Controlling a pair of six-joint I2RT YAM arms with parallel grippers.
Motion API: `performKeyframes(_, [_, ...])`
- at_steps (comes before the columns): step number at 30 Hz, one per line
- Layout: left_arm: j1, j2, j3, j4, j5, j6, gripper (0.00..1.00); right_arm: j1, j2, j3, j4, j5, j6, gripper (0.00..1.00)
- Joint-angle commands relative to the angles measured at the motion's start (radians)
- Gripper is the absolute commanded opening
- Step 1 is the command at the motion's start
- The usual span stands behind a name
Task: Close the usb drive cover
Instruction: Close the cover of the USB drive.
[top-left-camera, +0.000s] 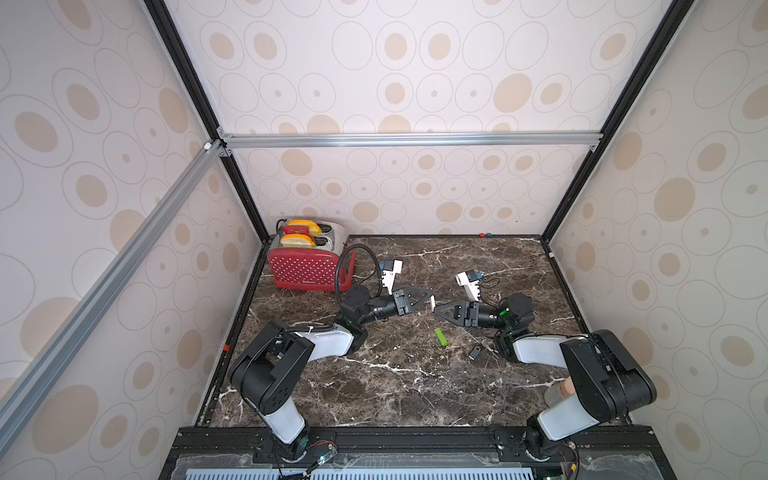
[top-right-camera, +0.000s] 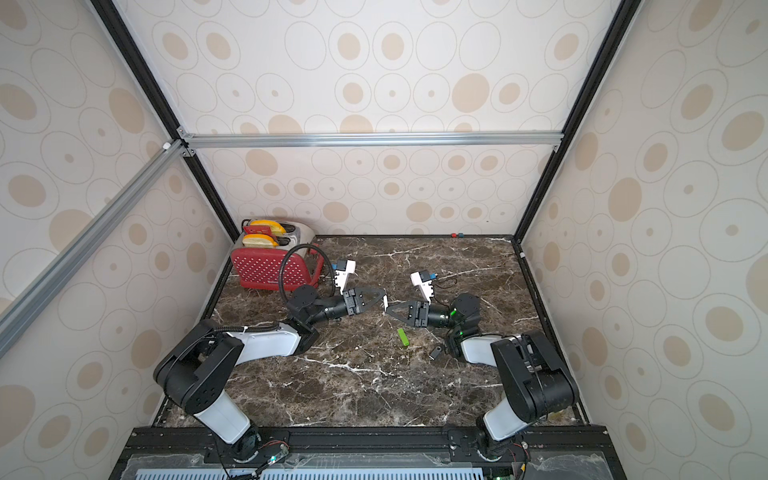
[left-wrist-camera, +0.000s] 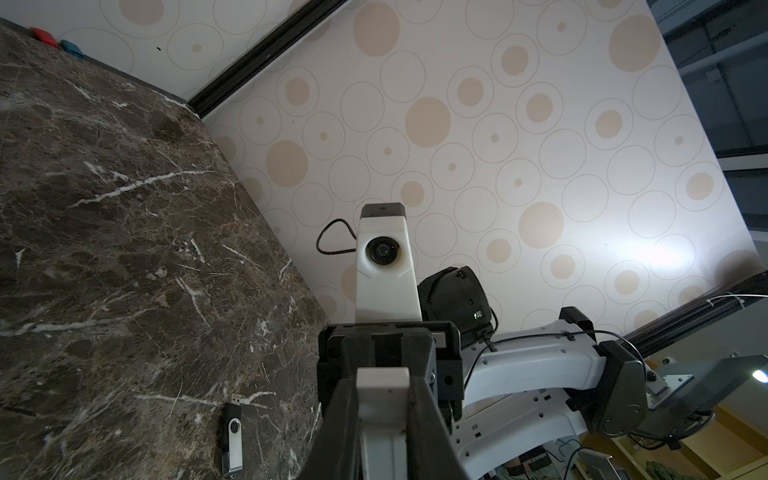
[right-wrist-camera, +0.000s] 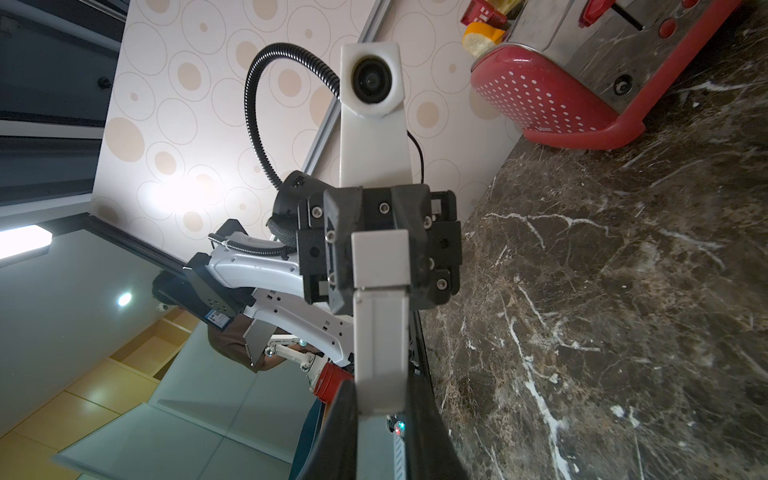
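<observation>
The usb drive (top-left-camera: 475, 352) (top-right-camera: 435, 353) is a small white stick held up between my grippers; another one, black with a silver swivel cover, lies flat on the marble table in front of the right arm's wrist. In the left wrist view the black drive (left-wrist-camera: 233, 432) shows its metal plug bare, with the cover swung to the opposite end. My left gripper (top-left-camera: 432, 300) (top-right-camera: 385, 300) (left-wrist-camera: 382, 384) and right gripper (top-left-camera: 434, 308) (top-right-camera: 387, 308) (right-wrist-camera: 380, 259) hover tip to tip above mid-table, behind the black drive. Both are shut on the white usb drive.
A green stick (top-left-camera: 441, 336) lies on the table just left of the black usb drive. A red toaster (top-left-camera: 307, 266) with bread in its slots stands at the back left corner. Two small red and blue pieces (top-left-camera: 485, 235) sit at the back edge.
</observation>
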Motion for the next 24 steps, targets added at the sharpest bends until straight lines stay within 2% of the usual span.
performKeyframes(1, [-0.011, -0.021, 0.002, 0.026, 0.021, 0.020, 0.00, -0.016, -0.017, 0.016, 0.041, 0.018, 0.002, 0.00])
performKeyframes(24, [-0.059, 0.005, 0.013, 0.016, 0.031, 0.014, 0.00, -0.028, 0.018, 0.045, 0.041, 0.053, 0.029, 0.00])
